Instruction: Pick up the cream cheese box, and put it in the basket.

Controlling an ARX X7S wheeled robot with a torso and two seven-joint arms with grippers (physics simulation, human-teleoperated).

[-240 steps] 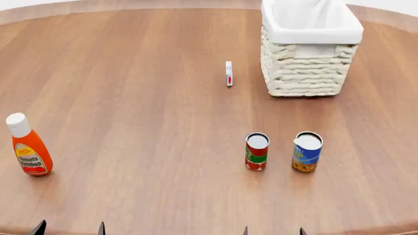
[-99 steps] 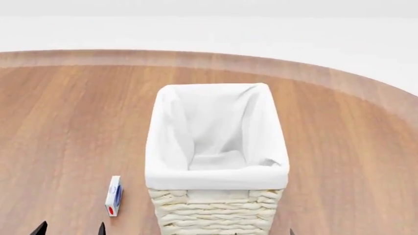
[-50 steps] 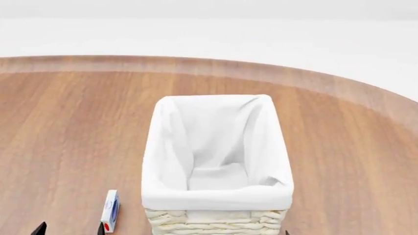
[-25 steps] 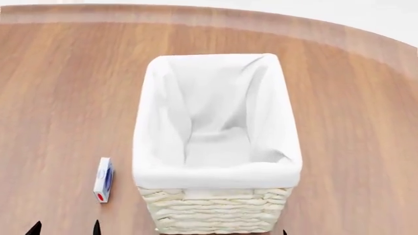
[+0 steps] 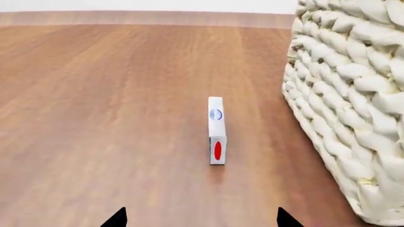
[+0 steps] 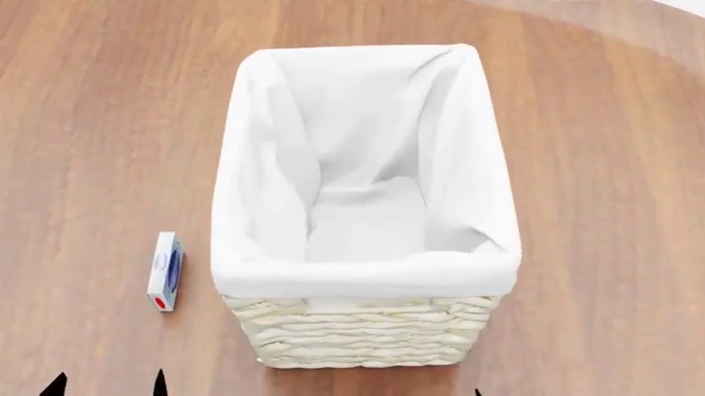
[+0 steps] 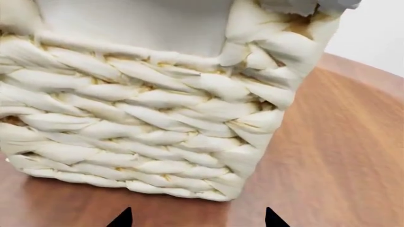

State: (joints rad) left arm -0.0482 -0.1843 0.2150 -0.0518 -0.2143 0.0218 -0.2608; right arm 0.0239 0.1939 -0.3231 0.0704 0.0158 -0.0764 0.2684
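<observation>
The cream cheese box (image 6: 165, 282) stands on its thin edge on the wooden table, just left of the basket (image 6: 364, 334); it also shows in the left wrist view (image 5: 216, 130), straight ahead between my finger tips. The basket's woven wall fills one side of the left wrist view (image 5: 353, 104) and most of the right wrist view (image 7: 145, 118). My left gripper (image 6: 106, 386) is open and empty, short of the box. My right gripper (image 7: 197, 218) is open and empty, close in front of the basket's wall; only a fingertip shows in the head view.
The wooden table (image 6: 88, 124) spreads round the basket; its far edge shows in the left wrist view (image 5: 139, 18). The basket's white cloth liner (image 6: 364, 165) holds nothing that I can see.
The head view has tilted down and drawn closer: the basket and box now sit higher and nearer, and the table's far edge has left the view. Cans and ketchup bottle are out of view.
</observation>
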